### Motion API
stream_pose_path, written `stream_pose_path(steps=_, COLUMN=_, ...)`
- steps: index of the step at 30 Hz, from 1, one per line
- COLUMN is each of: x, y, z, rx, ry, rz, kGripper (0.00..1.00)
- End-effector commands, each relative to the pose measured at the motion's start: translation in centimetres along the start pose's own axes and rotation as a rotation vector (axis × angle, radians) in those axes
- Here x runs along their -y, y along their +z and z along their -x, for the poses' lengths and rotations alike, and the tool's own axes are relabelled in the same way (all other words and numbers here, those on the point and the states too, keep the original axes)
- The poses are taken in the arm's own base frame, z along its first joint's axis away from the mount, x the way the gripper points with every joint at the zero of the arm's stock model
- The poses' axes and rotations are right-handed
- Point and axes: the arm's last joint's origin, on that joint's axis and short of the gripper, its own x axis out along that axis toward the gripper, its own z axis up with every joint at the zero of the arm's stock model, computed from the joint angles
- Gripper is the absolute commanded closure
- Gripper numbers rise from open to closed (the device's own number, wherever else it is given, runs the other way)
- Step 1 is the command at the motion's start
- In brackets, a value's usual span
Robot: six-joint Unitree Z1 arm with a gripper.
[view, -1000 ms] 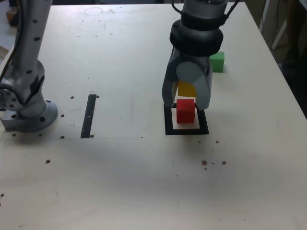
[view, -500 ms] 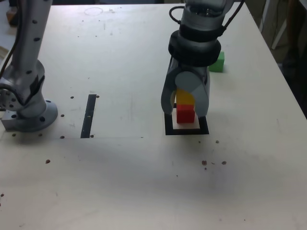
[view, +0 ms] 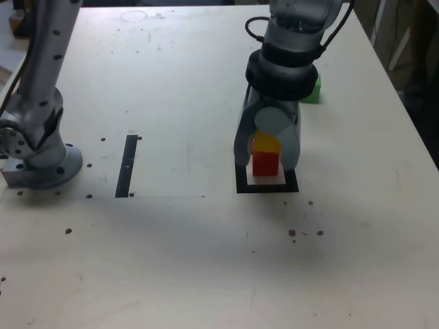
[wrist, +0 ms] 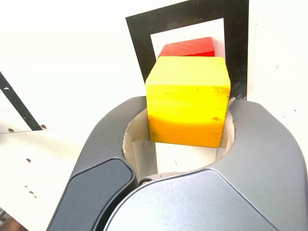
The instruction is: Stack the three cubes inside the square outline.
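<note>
- One yellow cube (wrist: pixel 187 101), pinched between grey curved fingers (wrist: pixel 183 120), closed on its sides
- Red cube (view: pixel 265 164) (partly hidden) inside the black square outline (view: pixel 267 188)
- Green cube (view: pixel 313 92) far right, exterior view

Landmark: yellow cube (wrist: pixel 187 101). Red cube (wrist: pixel 190 47) behind it in wrist view: yellow cube is covering most of it. Square outline (wrist: pixel 236 43): side nearest yellow cube is hiding behind cube and gripper (wrist: pixel 187 113); far side is running off frame. In exterior view, gripper is masking upper part of yellow cube; green cube (view: pixel 314 91), beyond yellow cube, is partly hiding behind gripper. Contact between yellow and red: can't tell.
</note>
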Motion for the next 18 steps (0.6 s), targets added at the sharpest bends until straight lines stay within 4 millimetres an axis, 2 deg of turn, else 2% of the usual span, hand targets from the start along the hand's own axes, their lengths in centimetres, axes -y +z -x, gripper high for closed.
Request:
stream_pose_path(steps=1, x=-0.10, y=0.28, z=-0.37, rx=-0.006, ry=-0.004, rz=0.000, kGripper=0.69)
stream_pose_path(steps=6, x=-0.15, y=0.42, z=-0.55, rx=-0.004, ry=-0.008, rz=-0.002, kGripper=0.66)
stream_pose_path(steps=7, x=-0.18, y=0.44, z=-0.61, rx=-0.003, ry=-0.009, rz=-0.003, kGripper=0.60)
stream_pose_path(steps=12, x=-0.36, y=0.46, z=-1.06, rx=-0.001, ry=-0.015, rz=-0.007, kGripper=0.12)
stream_pose_path(steps=13, x=-0.41, y=0.46, z=-1.14, rx=0.000, ry=-0.016, rz=-0.006, kGripper=0.05)
stream_pose_path(steps=14, x=-0.45, y=0.45, z=-1.20, rx=-0.001, ry=-0.017, rz=-0.005, kGripper=0.01)
stream_pose_path(steps=18, x=-0.66, y=0.36, z=-1.33, rx=-0.003, ry=-0.018, rz=-0.001, kGripper=0.00)
